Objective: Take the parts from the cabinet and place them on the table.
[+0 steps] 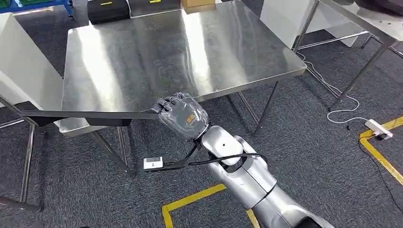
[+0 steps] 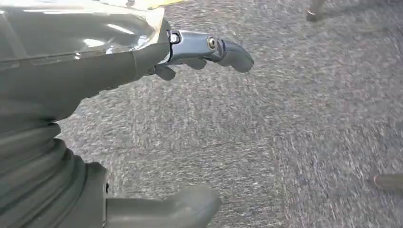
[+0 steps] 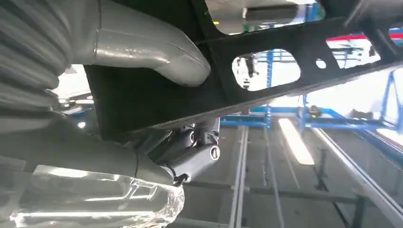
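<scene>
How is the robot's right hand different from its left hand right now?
The right hand grips a long black part; the left hand holds nothing. The right hand is raised at the near edge of the steel table; the left hand hangs over grey carpet. The right hand's fingers are closed on the part; the left hand's fingers are apart. Both have grey ribbed covers and thick grey thumbs.

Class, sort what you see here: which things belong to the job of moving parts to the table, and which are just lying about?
Job: long black part, right hand holding it, steel table.
Lying about: black case, cardboard box, white power strip, white cable.
</scene>
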Available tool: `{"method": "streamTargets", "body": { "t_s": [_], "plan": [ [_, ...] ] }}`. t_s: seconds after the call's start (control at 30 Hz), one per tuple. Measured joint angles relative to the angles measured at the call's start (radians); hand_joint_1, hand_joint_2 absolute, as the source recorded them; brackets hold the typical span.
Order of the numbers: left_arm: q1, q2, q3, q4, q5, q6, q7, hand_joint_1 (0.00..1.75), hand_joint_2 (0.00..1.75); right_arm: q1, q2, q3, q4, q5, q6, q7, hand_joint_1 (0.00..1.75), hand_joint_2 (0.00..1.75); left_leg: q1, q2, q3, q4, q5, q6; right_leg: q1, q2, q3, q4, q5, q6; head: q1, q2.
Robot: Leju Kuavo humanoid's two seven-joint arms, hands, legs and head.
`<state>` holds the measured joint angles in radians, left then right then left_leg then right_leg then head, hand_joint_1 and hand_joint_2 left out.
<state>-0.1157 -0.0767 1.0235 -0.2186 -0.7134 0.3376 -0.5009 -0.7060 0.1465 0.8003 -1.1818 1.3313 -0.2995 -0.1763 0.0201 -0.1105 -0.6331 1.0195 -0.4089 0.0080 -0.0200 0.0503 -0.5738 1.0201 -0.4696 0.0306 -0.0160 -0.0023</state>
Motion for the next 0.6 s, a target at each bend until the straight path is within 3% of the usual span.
{"method": "streamTargets", "body": {
  "t_s": [0.07,0.1,0.13,0.17,0.2,0.27,0.3,0.33,0.4,0.43,0.47,0.5,0.6],
  "plan": [
    [0.004,0.000,0.000,0.000,-0.002,0.000,0.001,0.00,1.75,-0.001,0.002,0.000,0.000,0.001,0.000,-0.002,1.73,1.75,0.009,-0.013,-0.003,-0.007,0.007,-0.012,0.007,-0.013,0.000,0.003,0.004,-0.008,-0.001,0.000],
    [0.006,0.000,0.000,0.000,-0.002,0.000,0.003,0.00,1.75,-0.001,0.003,0.000,0.000,0.005,0.000,-0.002,1.73,1.75,0.010,-0.019,-0.005,-0.009,0.008,-0.019,0.004,-0.020,0.002,-0.002,0.007,-0.015,0.000,0.000],
    [0.007,-0.001,0.000,0.000,-0.003,0.000,0.004,0.00,1.75,-0.002,0.006,0.000,0.000,0.006,0.000,-0.001,1.73,1.75,0.015,-0.002,-0.009,0.000,0.000,-0.021,-0.005,-0.033,0.005,-0.009,0.013,-0.025,0.000,0.000],
    [0.006,-0.004,0.000,0.000,-0.003,0.000,0.005,0.00,1.75,-0.002,0.010,0.000,-0.001,0.006,0.000,-0.002,1.73,1.75,0.007,0.052,-0.026,0.034,-0.024,-0.022,-0.002,-0.040,0.005,-0.010,0.012,-0.035,-0.010,0.000],
    [0.002,-0.003,0.000,0.000,-0.003,0.000,0.005,0.00,1.75,-0.002,0.010,0.000,-0.001,0.007,0.000,-0.001,1.73,1.75,0.008,0.080,-0.055,0.096,-0.060,-0.026,0.002,-0.049,0.005,-0.009,0.012,-0.044,-0.013,0.000],
    [0.000,-0.003,0.000,0.000,-0.003,0.000,0.006,0.00,1.75,-0.001,0.006,-0.001,-0.001,0.008,0.000,-0.001,1.73,1.75,0.009,0.098,-0.133,0.255,-0.127,-0.032,0.009,-0.075,0.003,-0.009,0.009,-0.048,-0.011,0.000],
    [0.000,-0.004,0.000,0.000,-0.003,0.000,0.006,0.00,1.75,0.000,0.005,0.000,0.000,0.009,0.000,-0.002,1.73,1.75,0.009,0.101,-0.153,0.296,-0.134,-0.033,0.012,-0.086,0.003,-0.009,0.009,-0.049,-0.012,0.000],
    [0.001,-0.005,0.000,0.000,-0.001,0.001,0.007,0.00,1.75,0.003,0.005,0.000,0.000,0.011,0.000,-0.002,1.73,1.75,0.009,0.103,-0.149,0.289,-0.121,-0.033,0.014,-0.096,0.003,-0.009,0.009,-0.049,-0.011,0.000],
    [0.002,-0.005,0.000,0.000,0.000,0.002,0.008,0.00,1.75,0.004,0.005,0.000,0.000,0.011,0.000,-0.003,1.73,1.75,0.009,0.116,-0.073,0.152,-0.048,-0.027,0.017,-0.117,0.004,-0.009,0.008,-0.049,-0.011,0.000],
    [0.001,-0.004,0.000,0.000,0.000,0.002,0.008,0.00,1.75,0.002,0.008,0.000,0.000,0.011,0.000,-0.003,1.73,1.75,0.006,0.143,-0.016,0.055,-0.012,-0.020,0.020,-0.126,0.005,-0.009,0.007,-0.049,-0.012,0.000],
    [-0.002,-0.003,0.000,0.000,0.000,0.003,0.008,0.00,1.75,0.001,0.009,0.000,0.000,0.011,0.000,-0.003,1.73,1.75,-0.003,0.176,0.008,0.007,-0.023,-0.017,0.025,-0.133,0.004,-0.009,0.005,-0.045,-0.012,0.000],
    [-0.003,-0.005,0.000,0.000,0.000,0.004,0.008,0.00,1.75,-0.002,0.009,-0.002,0.000,0.010,0.000,-0.003,1.73,1.75,-0.007,0.161,0.007,0.002,-0.016,-0.008,0.033,-0.140,0.001,-0.008,0.003,-0.041,-0.008,0.000],
    [0.004,-0.005,0.001,0.000,0.000,0.006,0.004,0.00,1.75,-0.002,0.010,-0.006,0.000,-0.003,-0.002,-0.005,1.73,1.75,-0.013,0.139,0.003,0.002,-0.015,0.005,0.029,-0.157,0.007,-0.013,0.003,-0.030,-0.009,0.000]
  ]
}}
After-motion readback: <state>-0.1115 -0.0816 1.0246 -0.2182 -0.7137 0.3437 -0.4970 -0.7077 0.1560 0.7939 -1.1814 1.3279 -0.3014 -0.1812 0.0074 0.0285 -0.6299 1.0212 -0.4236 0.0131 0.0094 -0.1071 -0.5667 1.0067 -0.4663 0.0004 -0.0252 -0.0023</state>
